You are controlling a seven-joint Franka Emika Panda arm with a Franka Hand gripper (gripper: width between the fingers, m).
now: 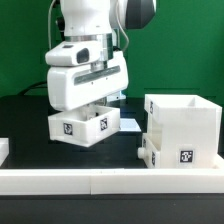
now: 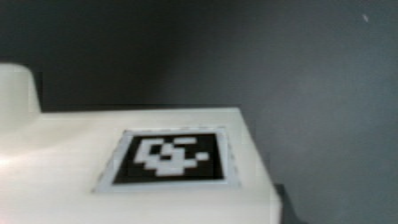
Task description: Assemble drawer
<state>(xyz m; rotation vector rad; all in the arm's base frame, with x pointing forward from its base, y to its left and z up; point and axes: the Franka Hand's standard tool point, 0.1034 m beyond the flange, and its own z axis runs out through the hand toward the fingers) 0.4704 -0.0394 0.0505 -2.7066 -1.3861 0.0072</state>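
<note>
In the exterior view, a small white drawer box with black marker tags on its front hangs left of centre above the black table, slightly tilted. My gripper comes down onto its top from above, with the fingers mostly hidden behind the white hand, and appears shut on the box. A larger white open-topped drawer case stands at the exterior view's right and carries one tag low on its front. The wrist view's lower left is filled by a white face of the drawer box bearing a tag, seen very close. No fingertips show plainly there.
A long white rail runs across the front of the table. A small white piece lies against the case's lower left corner. Another white piece shows at the far left edge. A green wall is behind.
</note>
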